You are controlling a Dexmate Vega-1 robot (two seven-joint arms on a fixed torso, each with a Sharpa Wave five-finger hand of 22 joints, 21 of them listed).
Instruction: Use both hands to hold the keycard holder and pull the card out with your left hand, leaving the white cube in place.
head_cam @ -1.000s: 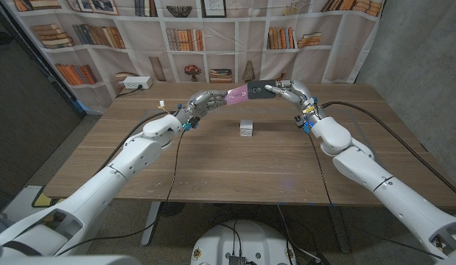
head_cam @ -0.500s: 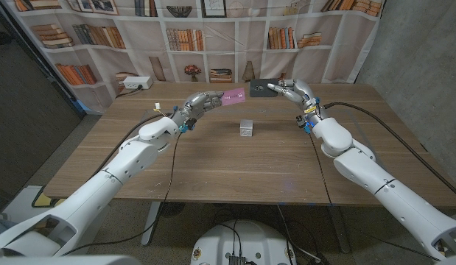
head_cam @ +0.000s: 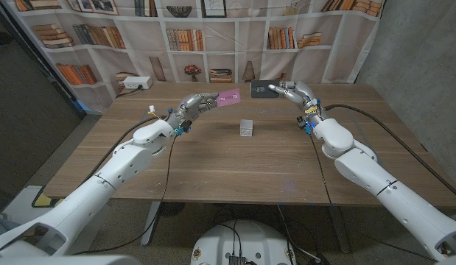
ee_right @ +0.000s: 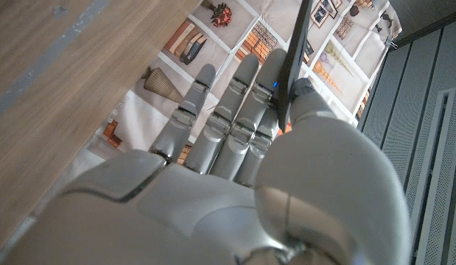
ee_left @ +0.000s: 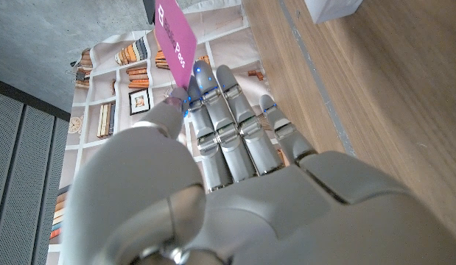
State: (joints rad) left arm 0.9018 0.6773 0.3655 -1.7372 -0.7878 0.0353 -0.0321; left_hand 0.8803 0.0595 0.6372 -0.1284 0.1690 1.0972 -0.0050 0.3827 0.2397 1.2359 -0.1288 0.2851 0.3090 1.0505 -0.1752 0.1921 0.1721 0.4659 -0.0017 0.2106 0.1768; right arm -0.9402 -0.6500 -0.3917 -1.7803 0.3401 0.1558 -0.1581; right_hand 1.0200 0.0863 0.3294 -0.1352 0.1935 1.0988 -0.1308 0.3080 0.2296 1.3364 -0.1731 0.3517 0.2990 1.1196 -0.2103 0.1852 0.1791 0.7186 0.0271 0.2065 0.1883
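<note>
My left hand (head_cam: pixel 196 102) pinches a pink keycard (head_cam: pixel 229 98) above the far middle of the table; the card (ee_left: pixel 175 41) sticks out past the fingertips (ee_left: pixel 200 81) in the left wrist view. My right hand (head_cam: pixel 292 91) holds the black keycard holder (head_cam: pixel 261 89) in the air, a short gap to the right of the card. In the right wrist view the holder (ee_right: pixel 295 46) shows edge-on between thumb and fingers. The white cube (head_cam: pixel 247 128) sits on the table below and between both hands, untouched.
A white power strip (head_cam: pixel 136 84) lies at the far left corner of the wooden table (head_cam: pixel 228 169). A bookshelf backdrop stands behind the table. A white object's corner (ee_left: pixel 332 9) shows on the wood in the left wrist view.
The pink card has come fully out of the black holder. My left hand has drawn it leftward, opening a gap, while the right hand stays in place with the holder. The cube has not moved.
</note>
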